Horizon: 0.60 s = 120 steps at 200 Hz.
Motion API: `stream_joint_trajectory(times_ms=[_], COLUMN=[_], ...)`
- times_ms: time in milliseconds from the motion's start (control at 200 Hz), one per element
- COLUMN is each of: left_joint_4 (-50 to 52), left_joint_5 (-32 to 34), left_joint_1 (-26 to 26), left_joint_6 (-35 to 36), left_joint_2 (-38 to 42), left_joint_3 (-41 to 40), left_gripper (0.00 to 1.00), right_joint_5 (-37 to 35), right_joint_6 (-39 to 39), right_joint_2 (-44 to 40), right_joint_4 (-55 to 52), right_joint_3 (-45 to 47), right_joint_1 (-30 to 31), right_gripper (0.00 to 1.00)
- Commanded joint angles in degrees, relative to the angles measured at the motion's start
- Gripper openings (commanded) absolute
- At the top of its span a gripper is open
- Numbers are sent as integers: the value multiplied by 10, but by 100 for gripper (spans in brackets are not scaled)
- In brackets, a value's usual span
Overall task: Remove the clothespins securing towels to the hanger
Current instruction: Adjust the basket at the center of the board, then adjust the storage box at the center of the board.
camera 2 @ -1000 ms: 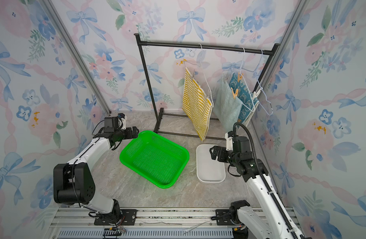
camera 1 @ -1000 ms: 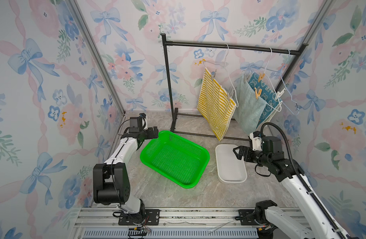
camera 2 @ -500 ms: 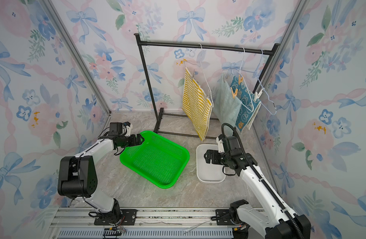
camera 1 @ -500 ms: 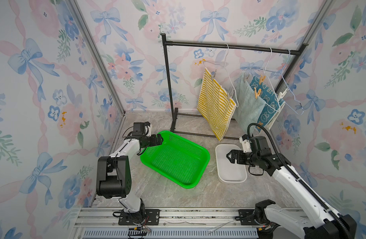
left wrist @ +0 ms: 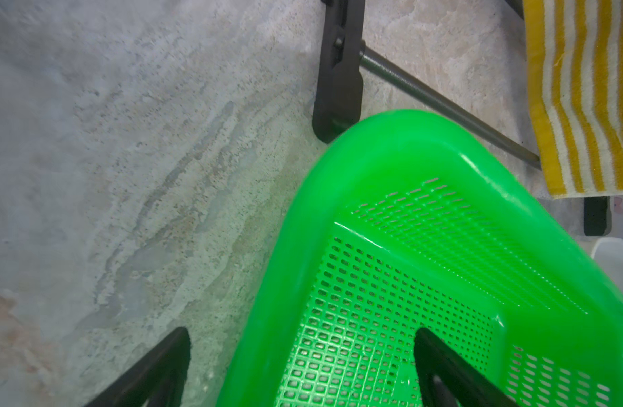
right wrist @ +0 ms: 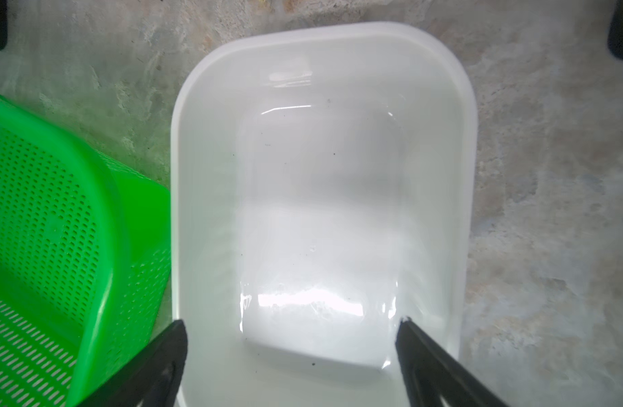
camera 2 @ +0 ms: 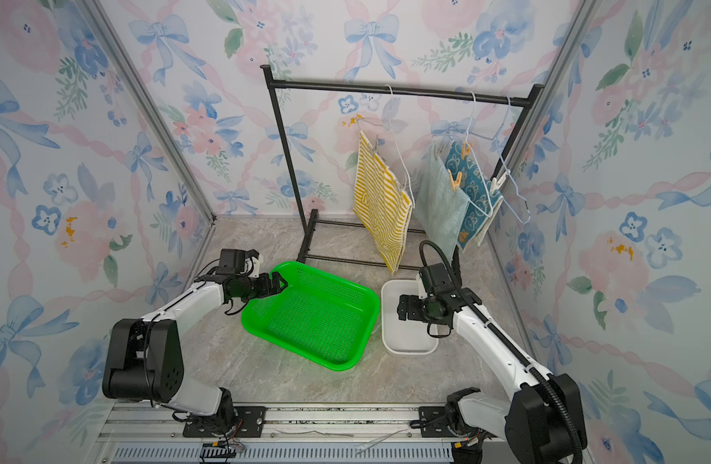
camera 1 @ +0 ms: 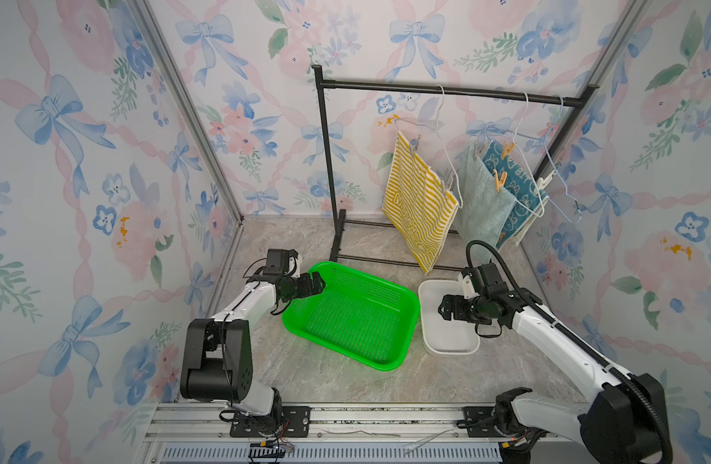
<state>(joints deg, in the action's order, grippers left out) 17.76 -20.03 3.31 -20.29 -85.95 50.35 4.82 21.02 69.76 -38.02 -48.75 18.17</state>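
The left fingers (camera 1: 317,282) hang spread wide and empty over a corner of the green basket (camera 1: 358,317). The right fingers (camera 1: 445,308), also apart and empty, hover over the white tray (camera 1: 446,339). The clothespins (camera 1: 499,182) grip the towels (camera 1: 420,205) hanging from the rail (camera 1: 386,85).

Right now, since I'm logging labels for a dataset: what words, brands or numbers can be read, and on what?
"BIT": white letters on the blue towel, what looks like part of a longer word; the rest is lost in folds.
On the yellow striped towel the stripes bend into letter-like shapes, too warped to read.
On the green basket and white tray: none seen.
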Motion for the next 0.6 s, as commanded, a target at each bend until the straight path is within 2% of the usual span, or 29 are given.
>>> stream_joint_trajectory(times_ms=[0,225,445,595], left_joint_4=[12,12,13,31], left_joint_5=[-6,-2,-15,66], left_joint_1=[13,24,26,22], left_joint_6=[-29,-60,-79,-79], left_joint_2=[25,86,135,174], left_joint_3=[-25,-62,-99,-106], left_gripper=[98,98,98,98], right_joint_5=[-27,-38,-46,-61], right_joint_6=[12,5,3,-4], right_joint_2=[20,72,117,120], right_joint_4=[34,59,49,38], right_joint_3=[17,5,-10,-8], right_joint_1=[2,-29,-60,-76], right_gripper=[93,86,86,86])
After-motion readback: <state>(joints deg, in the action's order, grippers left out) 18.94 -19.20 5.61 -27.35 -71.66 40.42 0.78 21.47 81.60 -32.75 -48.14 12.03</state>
